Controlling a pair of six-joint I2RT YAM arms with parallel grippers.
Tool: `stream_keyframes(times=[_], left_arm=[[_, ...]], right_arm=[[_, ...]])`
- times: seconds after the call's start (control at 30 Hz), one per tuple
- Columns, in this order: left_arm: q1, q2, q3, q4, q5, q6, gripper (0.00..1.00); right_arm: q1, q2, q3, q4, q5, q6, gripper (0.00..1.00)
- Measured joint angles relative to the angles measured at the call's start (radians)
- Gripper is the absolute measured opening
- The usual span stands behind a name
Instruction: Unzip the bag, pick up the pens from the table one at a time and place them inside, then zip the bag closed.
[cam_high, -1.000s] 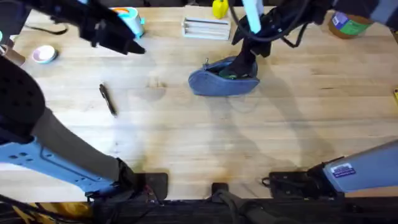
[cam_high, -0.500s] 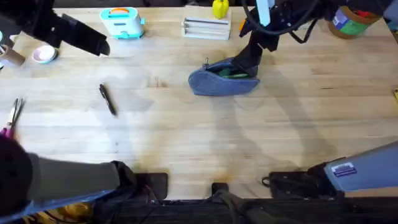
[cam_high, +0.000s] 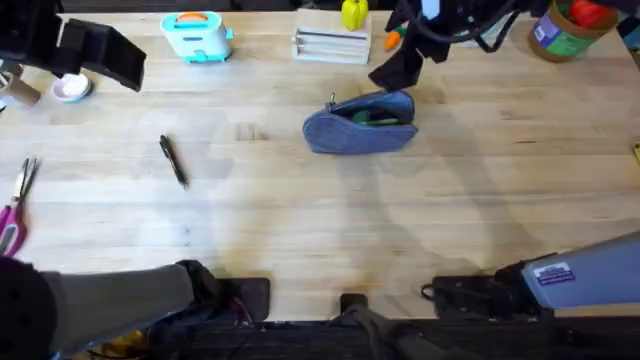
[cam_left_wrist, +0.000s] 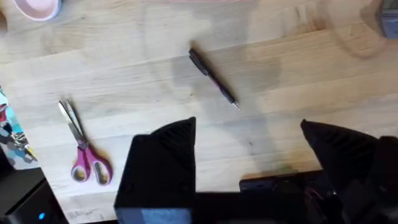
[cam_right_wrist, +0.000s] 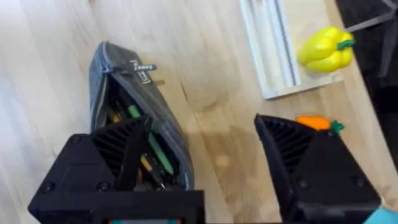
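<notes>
while the pink-handled scissors (cam_high: 14, 205) are lying at the far left edge of the bench (cam_high: 300, 230), the left claw (cam_left_wrist: 249, 149) is hovering released above the rear left corner, gripping nothing. a dark pen (cam_high: 173, 160) is lying alone on the wood, well left of the bag (cam_high: 360, 123). the bag is sitting unzipped near the middle rear, green pens (cam_right_wrist: 149, 146) showing inside. the right claw (cam_right_wrist: 202, 155) is hanging released just above the bag's rear right.
</notes>
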Motion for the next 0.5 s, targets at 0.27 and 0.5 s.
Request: stream_keyframes(times=[0.27,0.5], left_arm=[[-0.001,0.088,0.000,0.008,-0.002,-0.019,0.993],[-0.002,0.193,0.000,-0.023,0.023,-0.112,0.995]], right_arm=[[-0.008,-0.064,0.018,0.000,0.000,0.095,0.997],[-0.068,-0.158,0.018,0.000,-0.001,0.159,0.997]])
